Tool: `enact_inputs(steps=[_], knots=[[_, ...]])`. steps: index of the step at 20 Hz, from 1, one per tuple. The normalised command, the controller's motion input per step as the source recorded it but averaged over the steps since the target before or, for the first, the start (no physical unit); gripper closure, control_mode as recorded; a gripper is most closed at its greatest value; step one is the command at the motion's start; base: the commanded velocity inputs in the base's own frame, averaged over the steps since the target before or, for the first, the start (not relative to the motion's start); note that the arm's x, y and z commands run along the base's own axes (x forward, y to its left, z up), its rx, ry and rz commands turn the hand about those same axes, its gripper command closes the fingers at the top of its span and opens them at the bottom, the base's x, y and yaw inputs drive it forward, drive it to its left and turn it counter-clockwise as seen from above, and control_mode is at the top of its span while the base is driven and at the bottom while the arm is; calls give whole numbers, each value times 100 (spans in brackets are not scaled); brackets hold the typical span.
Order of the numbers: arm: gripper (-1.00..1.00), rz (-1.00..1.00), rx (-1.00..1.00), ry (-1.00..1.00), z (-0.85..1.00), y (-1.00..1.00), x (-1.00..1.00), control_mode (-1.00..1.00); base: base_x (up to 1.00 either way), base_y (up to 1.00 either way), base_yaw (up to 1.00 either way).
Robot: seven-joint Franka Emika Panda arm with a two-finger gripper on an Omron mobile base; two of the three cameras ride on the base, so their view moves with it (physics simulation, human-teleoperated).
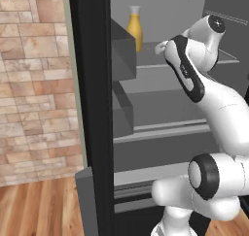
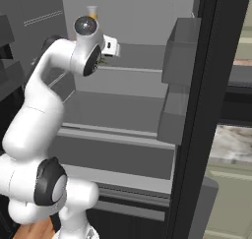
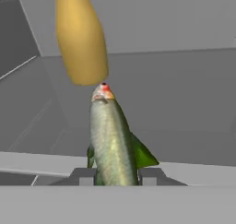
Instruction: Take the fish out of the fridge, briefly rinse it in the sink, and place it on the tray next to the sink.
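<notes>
A slender olive-green fish with a reddish snout sits between my two dark fingertips. My gripper is shut on its tail end. The fish's head points at the base of a yellow bottle just beyond it. My hand reaches deep onto the upper shelf of the open fridge, next to the bottle. From the other side the hand shows below the bottle. The sink and the tray are out of view.
Grey door bins jut from the fridge door on the left; more bins hang at the right. Grey shelves lie below my arm. A brick wall and wooden floor lie outside.
</notes>
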Motion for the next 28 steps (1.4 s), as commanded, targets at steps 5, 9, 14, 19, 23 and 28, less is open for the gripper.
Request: enact_inputs(steps=[5, 9, 14, 19, 23, 28], knots=[[100, 0, 0, 1, -6, 19, -100, -100, 0, 0, 0], [100, 0, 0, 2, -39, 4, -100, -100, 0, 0, 0], [100, -1, 0, 1, -69, 1, -100, -100, 0, 0, 0], [100, 0, 0, 0, 0, 0, 0, 100, -100, 15, -47], [100, 0, 0, 0, 0, 0, 0, 100, -100, 31, -62], [100, 0, 0, 0, 0, 0, 0, 100, -81, 33, -79]])
